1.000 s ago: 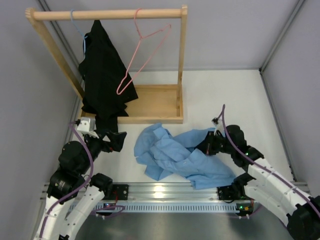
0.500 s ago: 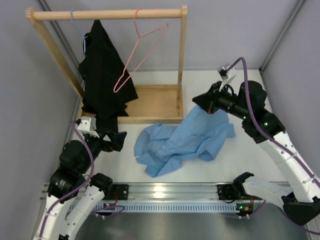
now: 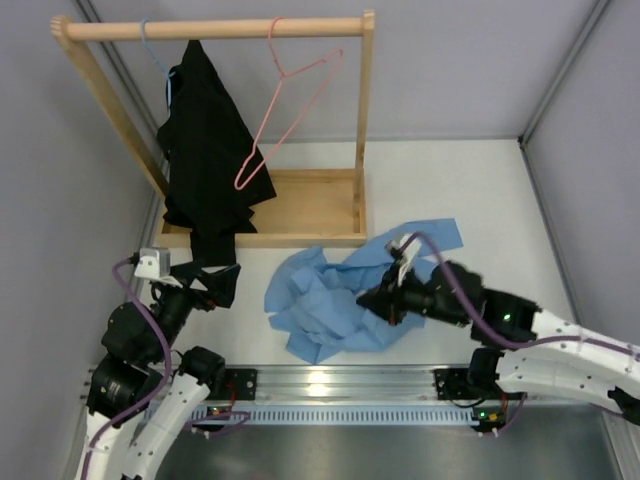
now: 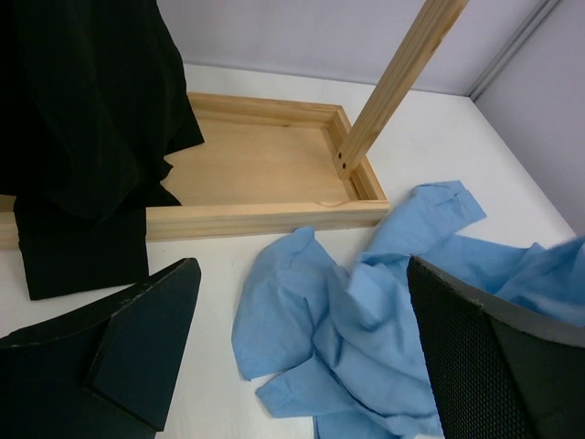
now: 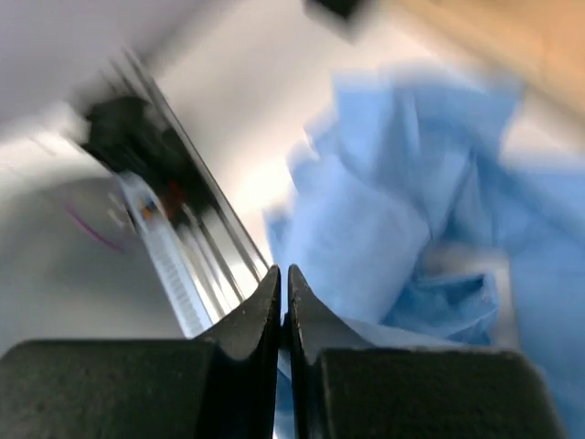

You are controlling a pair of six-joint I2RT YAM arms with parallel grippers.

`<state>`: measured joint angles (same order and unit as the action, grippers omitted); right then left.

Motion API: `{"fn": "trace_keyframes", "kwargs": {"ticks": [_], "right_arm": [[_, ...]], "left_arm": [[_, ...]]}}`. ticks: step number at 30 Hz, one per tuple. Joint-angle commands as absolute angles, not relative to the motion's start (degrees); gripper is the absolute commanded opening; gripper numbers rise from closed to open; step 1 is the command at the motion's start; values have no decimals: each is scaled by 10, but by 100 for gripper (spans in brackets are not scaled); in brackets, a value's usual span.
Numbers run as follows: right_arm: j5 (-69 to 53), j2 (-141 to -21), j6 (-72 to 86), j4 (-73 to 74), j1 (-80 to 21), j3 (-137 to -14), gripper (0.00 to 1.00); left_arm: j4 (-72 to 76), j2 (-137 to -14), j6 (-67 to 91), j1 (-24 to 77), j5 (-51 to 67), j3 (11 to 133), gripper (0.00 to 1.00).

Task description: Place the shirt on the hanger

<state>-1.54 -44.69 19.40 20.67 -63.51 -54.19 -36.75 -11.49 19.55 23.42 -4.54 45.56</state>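
Nearest the camera, an aluminium rail point(image 3: 340, 385) runs along the front edge of the white table point(image 3: 480, 190), with both arm bases bolted to it. The left gripper point(image 3: 222, 287) hovers high at the left, its fingers point(image 4: 137, 357) spread wide and holding nothing. It points toward the cloth but does not touch it.

The right gripper point(image 3: 378, 303) reaches in from the right, well above the table. Its wrist view is blurred, but its fingers point(image 5: 242, 329) look pressed almost together, pinching a thin fold of the shirt point(image 3: 330, 300).

The light blue shirt lies crumpled on the table between the two arms. One flap stretches toward the far right, and its far edge lies just beside the front board of a wooden clothes rack's base tray point(image 3: 310, 205).

Beyond, a black garment point(image 3: 205, 150) hangs from the rack's wooden rod point(image 3: 220, 28) on a thin blue hanger point(image 3: 150, 55), its lower end draped over the tray's front board. To its right, the pink wire hanger point(image 3: 290, 90) hangs from the same rod by its hook, tilted and bare, well apart from the shirt.
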Motion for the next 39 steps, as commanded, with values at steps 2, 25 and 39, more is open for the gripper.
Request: {"fn": "trace_keyframes", "kwargs": {"ticks": [2, 25, 39], "right_arm": [[132, -408, 407, 145, -712, -282, 9], [106, -425, 299, 376, -481, -392, 70], [-98, -579, 300, 127, -497, -311, 6]], "left_arm": [[-342, -105, 198, 231, -62, 455, 98], [-342, -109, 198, 231, -59, 452, 98], [-342, -116, 198, 231, -56, 452, 98]]}}
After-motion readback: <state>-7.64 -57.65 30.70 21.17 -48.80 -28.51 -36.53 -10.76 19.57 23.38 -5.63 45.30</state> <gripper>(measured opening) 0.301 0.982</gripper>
